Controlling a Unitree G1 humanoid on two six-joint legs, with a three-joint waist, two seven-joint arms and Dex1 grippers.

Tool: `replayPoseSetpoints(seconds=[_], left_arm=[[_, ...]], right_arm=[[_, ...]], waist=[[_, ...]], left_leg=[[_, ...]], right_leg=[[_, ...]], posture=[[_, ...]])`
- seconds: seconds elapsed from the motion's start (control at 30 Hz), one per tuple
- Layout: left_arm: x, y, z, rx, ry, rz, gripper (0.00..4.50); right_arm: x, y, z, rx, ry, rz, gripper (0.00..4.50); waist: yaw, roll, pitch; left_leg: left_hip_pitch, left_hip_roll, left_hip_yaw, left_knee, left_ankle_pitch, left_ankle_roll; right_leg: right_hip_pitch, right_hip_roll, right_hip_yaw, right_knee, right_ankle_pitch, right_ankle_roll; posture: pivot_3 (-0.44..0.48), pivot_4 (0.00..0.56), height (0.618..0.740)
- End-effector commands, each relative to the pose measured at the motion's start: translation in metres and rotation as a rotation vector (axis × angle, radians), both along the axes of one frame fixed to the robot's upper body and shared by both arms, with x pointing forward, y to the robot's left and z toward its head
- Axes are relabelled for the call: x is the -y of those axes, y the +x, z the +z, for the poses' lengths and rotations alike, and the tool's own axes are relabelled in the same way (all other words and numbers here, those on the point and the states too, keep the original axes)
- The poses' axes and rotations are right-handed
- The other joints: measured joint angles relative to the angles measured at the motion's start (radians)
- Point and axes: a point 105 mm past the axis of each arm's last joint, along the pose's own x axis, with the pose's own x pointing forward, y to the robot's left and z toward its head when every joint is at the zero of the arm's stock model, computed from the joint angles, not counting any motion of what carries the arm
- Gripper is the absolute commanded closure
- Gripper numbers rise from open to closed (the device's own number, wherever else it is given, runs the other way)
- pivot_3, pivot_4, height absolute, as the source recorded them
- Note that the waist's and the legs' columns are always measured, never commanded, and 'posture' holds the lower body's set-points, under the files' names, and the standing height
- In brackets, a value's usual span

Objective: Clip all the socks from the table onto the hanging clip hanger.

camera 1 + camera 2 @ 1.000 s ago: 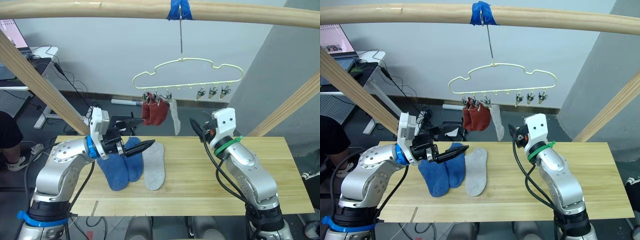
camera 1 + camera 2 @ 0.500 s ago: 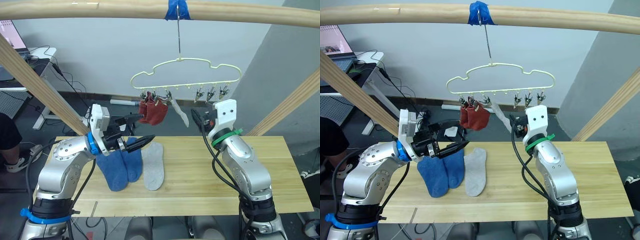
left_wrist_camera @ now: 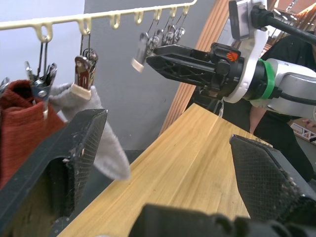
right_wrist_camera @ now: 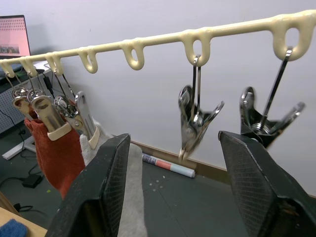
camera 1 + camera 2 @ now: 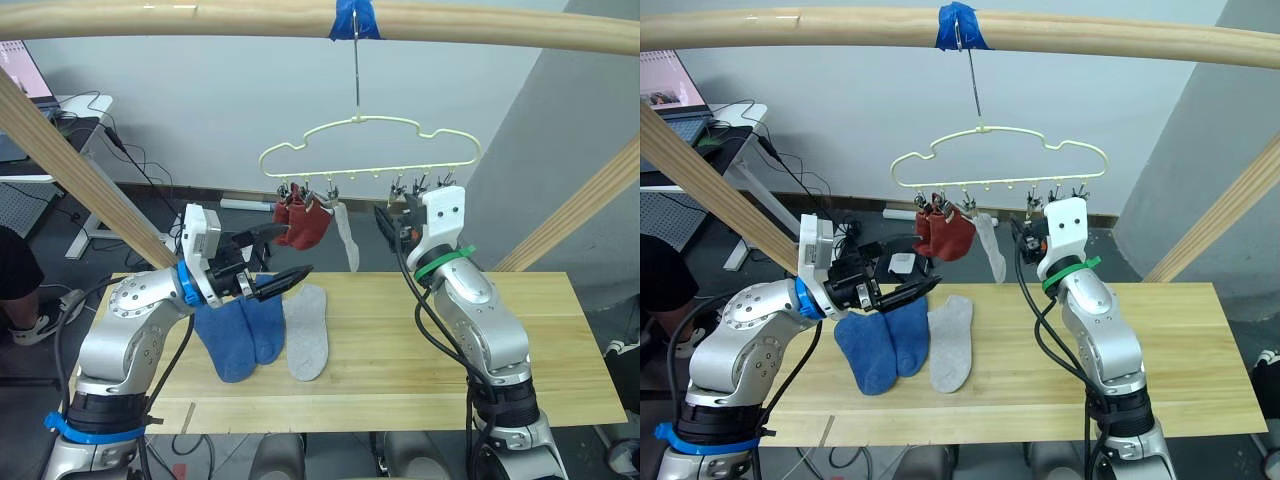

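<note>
The pale-yellow clip hanger (image 5: 370,150) hangs from the rail by its hook. Two rust red socks (image 5: 301,222) and one light grey sock (image 5: 345,236) are clipped at its left end. Several silver clips (image 4: 196,122) to the right of them are bare. Two blue socks (image 5: 238,336) and another light grey sock (image 5: 308,331) lie flat on the table (image 5: 420,360). My left gripper (image 5: 283,254) is open and empty, raised above the blue socks just below the red socks. My right gripper (image 5: 386,223) is open and empty, just under the bare clips, beside the hanging grey sock.
A round wooden rail (image 5: 480,25) with blue tape (image 5: 355,18) spans the top, with slanted wooden legs (image 5: 70,165) on both sides. Behind the table are a desk with a monitor (image 5: 20,70), cables on the floor and a person's leg (image 5: 22,290) at far left.
My right gripper rose slightly to the bare clips. The hanging grey sock swung right and has come back to hang straight. My left gripper lifted slightly.
</note>
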Motion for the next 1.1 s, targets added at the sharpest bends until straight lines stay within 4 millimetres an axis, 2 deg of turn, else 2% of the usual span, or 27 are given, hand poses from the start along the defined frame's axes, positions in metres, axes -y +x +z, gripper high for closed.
replayPoseSetpoints(seconds=[0.03,0.57,1.1], left_arm=[[0.004,-0.003,0.009,0.046,0.005,-0.015,0.00],[0.003,-0.001,0.008,0.056,0.011,-0.012,0.00],[0.003,-0.002,0.006,0.053,0.014,-0.013,0.00]], right_arm=[[-0.001,-0.001,0.016,0.067,0.024,-0.003,1.52],[-0.010,0.004,0.024,0.052,0.092,0.008,1.52],[-0.011,0.008,0.022,0.026,0.128,0.002,1.52]], waist=[[0.000,0.000,0.000],[-0.001,0.000,0.000],[-0.001,0.000,0.000]], left_leg=[[0.000,0.000,0.000,0.000,0.000,0.000],[0.000,0.000,0.000,0.000,0.000,0.000],[0.000,0.000,0.000,0.000,0.000,0.000]], right_leg=[[0.000,0.000,0.000,0.000,0.000,0.000],[0.000,0.000,0.000,0.001,0.000,0.000],[0.000,0.000,0.000,0.001,0.000,0.000]], posture=[[-0.015,0.217,0.740],[-0.016,0.219,0.740],[-0.009,0.223,0.740]])
